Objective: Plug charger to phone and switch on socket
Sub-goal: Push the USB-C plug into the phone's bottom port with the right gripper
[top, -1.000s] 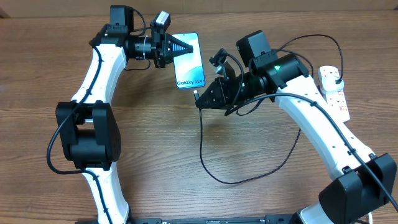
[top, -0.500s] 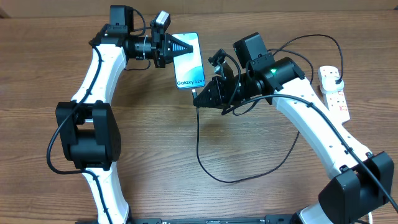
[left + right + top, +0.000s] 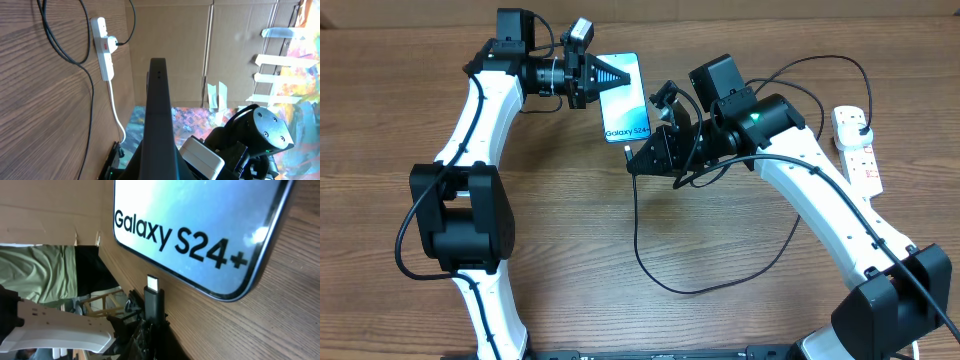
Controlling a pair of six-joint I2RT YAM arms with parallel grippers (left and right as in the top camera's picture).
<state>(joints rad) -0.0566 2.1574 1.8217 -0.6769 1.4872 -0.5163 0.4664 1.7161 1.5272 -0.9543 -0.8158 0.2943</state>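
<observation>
A phone [image 3: 628, 105] is held face up above the far side of a wooden table [image 3: 570, 250], its lit screen reading "Galaxy S24+". The right gripper [image 3: 634, 163] is clamped on the connector [image 3: 154, 299] of a black charger [image 3: 638, 230] and holds it just below the phone's bottom edge. In the right wrist view the metal tip points at that edge, very near but not touching, with a sliver of wood grain between them. From the gripper the thin cable drops toward the near side of the table, loops, and runs up to its plug [image 3: 861, 122], seated in the white power strip [image 3: 858, 150] at the right edge. The left gripper [image 3: 618, 76], rolled on its side, holds the phone near its top left corner, its jaws closed on it. The left wrist view shows the strip's red switches [image 3: 105, 46] beside the plug
</observation>
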